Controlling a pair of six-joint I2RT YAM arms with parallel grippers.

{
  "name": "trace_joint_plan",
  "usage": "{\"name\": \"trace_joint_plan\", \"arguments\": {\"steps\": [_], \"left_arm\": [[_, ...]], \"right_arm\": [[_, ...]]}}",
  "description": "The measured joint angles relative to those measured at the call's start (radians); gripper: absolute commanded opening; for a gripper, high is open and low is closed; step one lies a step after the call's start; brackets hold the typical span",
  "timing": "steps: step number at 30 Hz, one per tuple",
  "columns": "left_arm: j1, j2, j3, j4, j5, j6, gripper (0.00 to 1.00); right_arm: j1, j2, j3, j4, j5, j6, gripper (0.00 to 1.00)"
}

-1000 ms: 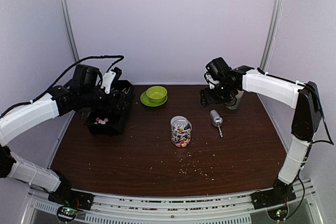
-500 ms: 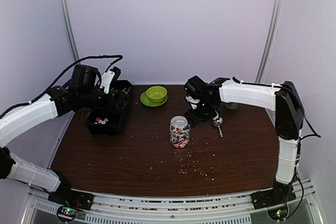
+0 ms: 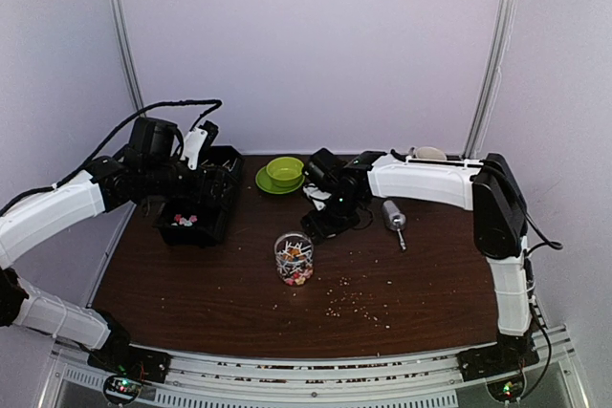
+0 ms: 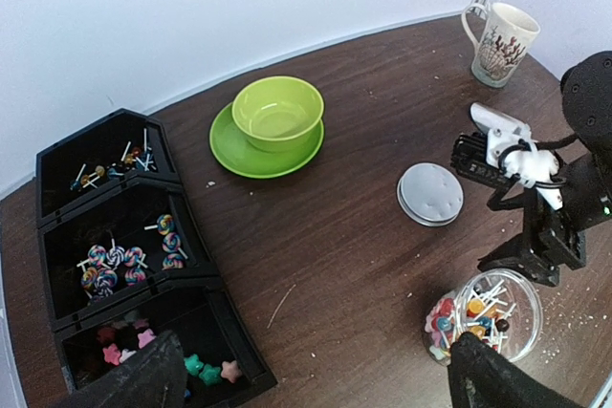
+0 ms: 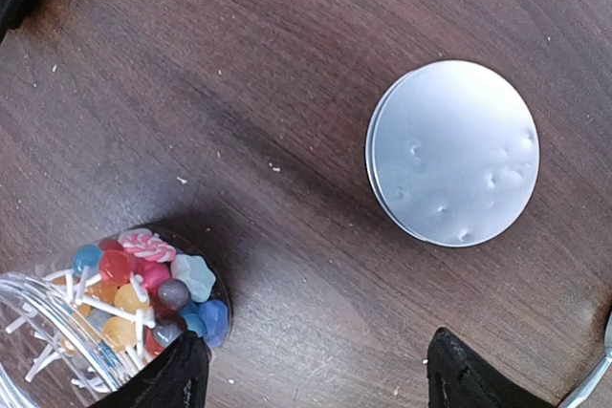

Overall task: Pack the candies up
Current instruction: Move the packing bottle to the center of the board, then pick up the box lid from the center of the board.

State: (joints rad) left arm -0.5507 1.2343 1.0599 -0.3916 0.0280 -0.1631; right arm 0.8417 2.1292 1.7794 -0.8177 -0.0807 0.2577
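Note:
A clear open jar [image 3: 295, 258] full of mixed candies [image 5: 153, 279] and white lollipop sticks stands mid-table; it also shows in the left wrist view [image 4: 490, 311]. Its silver lid [image 5: 452, 152] lies flat on the table behind it. My right gripper [image 3: 326, 221] is open and empty, hovering low between the jar and the lid, with the jar right beside its left finger [image 5: 182, 370]. My left gripper [image 4: 316, 384] is open and empty above the black three-compartment tray [image 3: 222, 222], which holds star candies [image 4: 206, 370] and swirl lollipops [image 4: 124, 260].
A green bowl on a green plate [image 3: 284, 172] stands at the back centre. A metal scoop [image 3: 393, 217] lies right of the right gripper. A white mug [image 4: 497, 43] stands at the back right. Pale crumbs [image 3: 354, 303] are scattered at the front.
My right arm has swept left from the back right to the table's middle. The jar has shifted left and toward the front. The left arm has not moved.

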Motion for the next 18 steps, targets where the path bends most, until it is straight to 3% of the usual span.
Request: {"name": "trace_joint_plan", "arguments": {"steps": [6, 18], "left_arm": [[0.0, 0.0, 0.0, 0.0, 0.0, 0.0, 0.98], [0.0, 0.0, 0.0, 0.0, 0.0, 0.0, 0.98]], "right_arm": [[-0.007, 0.018, 0.039, 0.024, 0.06, 0.048, 0.88], [-0.092, 0.142, 0.097, 0.077, 0.108, 0.113, 0.9]]}}
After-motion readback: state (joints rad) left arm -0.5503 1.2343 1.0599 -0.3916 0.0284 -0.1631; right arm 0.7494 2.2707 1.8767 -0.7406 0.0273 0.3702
